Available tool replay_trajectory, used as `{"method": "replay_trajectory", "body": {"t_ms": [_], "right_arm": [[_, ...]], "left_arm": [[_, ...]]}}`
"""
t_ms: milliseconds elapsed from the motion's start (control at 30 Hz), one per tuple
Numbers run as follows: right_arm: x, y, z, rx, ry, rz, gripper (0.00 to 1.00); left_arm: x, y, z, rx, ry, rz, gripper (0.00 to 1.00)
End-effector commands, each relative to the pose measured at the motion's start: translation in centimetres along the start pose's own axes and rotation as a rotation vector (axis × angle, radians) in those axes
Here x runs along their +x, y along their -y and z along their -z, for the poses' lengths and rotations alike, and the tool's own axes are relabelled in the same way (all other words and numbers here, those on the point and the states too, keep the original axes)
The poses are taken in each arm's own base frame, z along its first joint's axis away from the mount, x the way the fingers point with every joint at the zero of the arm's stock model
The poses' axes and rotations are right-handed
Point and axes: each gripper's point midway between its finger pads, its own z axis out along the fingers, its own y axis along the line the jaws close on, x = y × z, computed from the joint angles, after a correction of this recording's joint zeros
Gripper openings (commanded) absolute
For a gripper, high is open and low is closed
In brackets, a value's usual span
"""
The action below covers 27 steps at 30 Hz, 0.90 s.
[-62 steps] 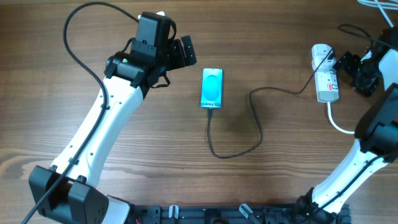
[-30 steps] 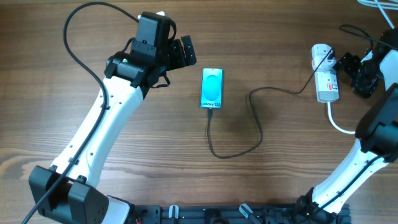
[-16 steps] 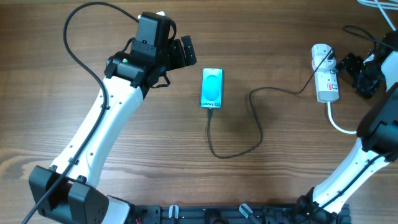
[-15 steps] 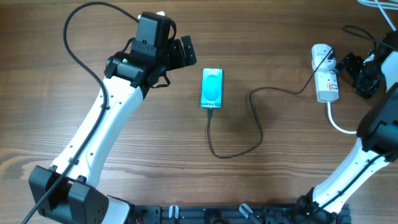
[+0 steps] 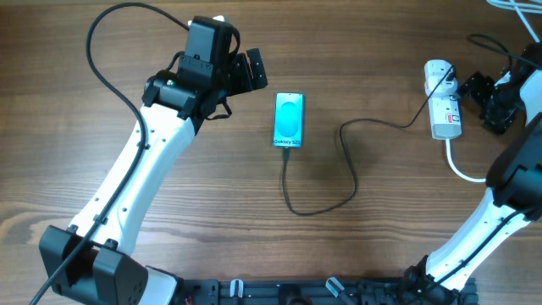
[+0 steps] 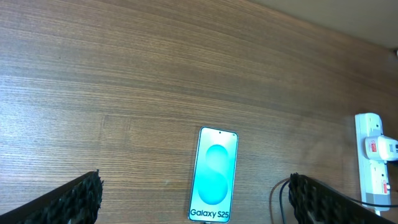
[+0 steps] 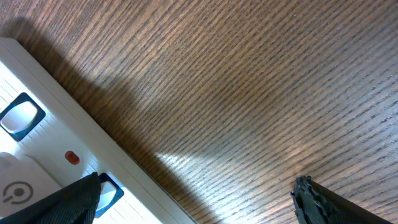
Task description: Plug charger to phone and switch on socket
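Over on the far right, the socket lies lengthwise, running away from the robot. The right gripper sits just beside its outer side, jaws wide and empty, way nearer than the left gripper, also open, by the central phone. The charger looks plugged in already, I think.

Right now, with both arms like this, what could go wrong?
The open right gripper hovers close to the socket: a sideways press might slide it rather than switch it on. That could tug the charger, which ends at the phone lower edge, and drag it away.
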Motion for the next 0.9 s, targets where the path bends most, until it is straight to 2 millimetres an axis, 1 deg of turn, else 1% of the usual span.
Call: {"method": "replay_trajectory", "body": {"t_ms": [0,367,667,867], "right_arm": [[2.7,-0.6,-2.7,-0.02,-0.113,0.031,1.0],[3.1,-1.1,-2.9,-0.019,-0.124,0.041,1.0],[3.7,-2.5,-3.1,-0.021,-0.129,0.1,1.0],[3.9,-2.7,-3.1,-0.019,-0.131,0.106,1.0]], "left_arm": [[-0.1,-0.5,-0.3,-0.019,0.003,-0.008,1.0],[-0.1,-0.5,-0.3,-0.019,0.003,-0.008,1.0],[-0.1,-0.5,-0.3,-0.019,0.003,-0.008,1.0],[-0.1,-0.5,-0.3,-0.019,0.003,-0.008,1.0]]}}
